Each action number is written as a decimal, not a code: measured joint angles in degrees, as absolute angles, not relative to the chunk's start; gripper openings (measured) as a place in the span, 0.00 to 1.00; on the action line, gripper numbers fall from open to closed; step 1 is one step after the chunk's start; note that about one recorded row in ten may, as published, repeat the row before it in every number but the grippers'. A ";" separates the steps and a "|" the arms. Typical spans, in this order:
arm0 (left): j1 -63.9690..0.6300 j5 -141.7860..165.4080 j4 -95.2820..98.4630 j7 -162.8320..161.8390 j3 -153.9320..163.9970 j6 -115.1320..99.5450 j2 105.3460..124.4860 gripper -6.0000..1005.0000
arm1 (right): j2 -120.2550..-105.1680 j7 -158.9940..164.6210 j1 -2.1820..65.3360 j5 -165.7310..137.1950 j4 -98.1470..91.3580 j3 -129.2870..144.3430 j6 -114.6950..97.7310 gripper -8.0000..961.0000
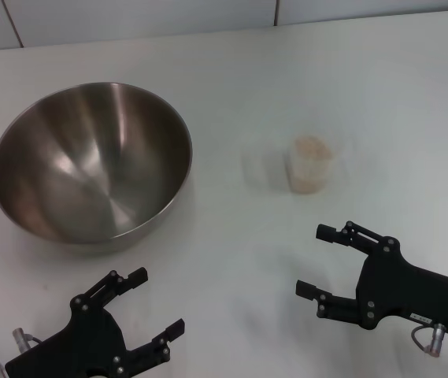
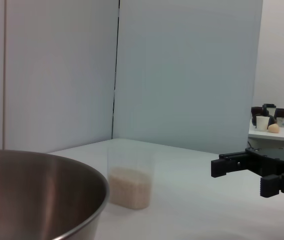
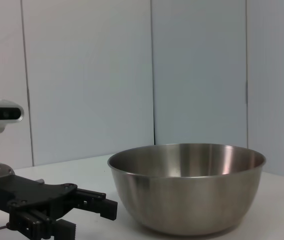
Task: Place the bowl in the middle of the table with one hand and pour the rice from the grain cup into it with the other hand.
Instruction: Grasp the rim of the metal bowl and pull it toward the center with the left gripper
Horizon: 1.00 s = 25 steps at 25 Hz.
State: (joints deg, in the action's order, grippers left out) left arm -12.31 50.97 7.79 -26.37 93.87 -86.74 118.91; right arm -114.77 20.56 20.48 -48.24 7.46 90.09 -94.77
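Note:
The bowl [image 1: 90,161] stands empty at the left of the table [image 1: 231,260]; it also shows in the left wrist view [image 2: 42,195] and the right wrist view [image 3: 186,187]. The grain cup [image 1: 312,164] stands upright right of centre, about half full of rice [image 1: 310,146]. From the left wrist, the cup [image 2: 130,170] and its rice [image 2: 129,189] appear just beyond the bowl's rim. My left gripper [image 1: 158,302] is open, near the front edge below the bowl. My right gripper [image 1: 312,260] is open too, a little in front of the cup and holding nothing.
Bare white tabletop lies between the bowl and the cup. Pale wall panels close off the far side of the table. A side shelf [image 2: 274,132] with cups and small items stands off beyond the table.

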 joint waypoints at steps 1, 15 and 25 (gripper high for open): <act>-12.30 50.97 7.78 -26.39 93.86 -86.74 118.91 0.86 | -114.79 20.56 20.48 -48.24 7.43 90.09 -94.76 0.87; -10.21 50.39 9.87 -26.73 89.38 -93.57 118.56 0.86 | -114.88 20.55 20.52 -48.25 7.09 90.08 -94.65 0.87; -4.65 55.91 37.01 -57.60 72.17 -82.91 115.09 0.86 | -115.05 20.13 20.51 -48.25 6.70 90.08 -94.56 0.87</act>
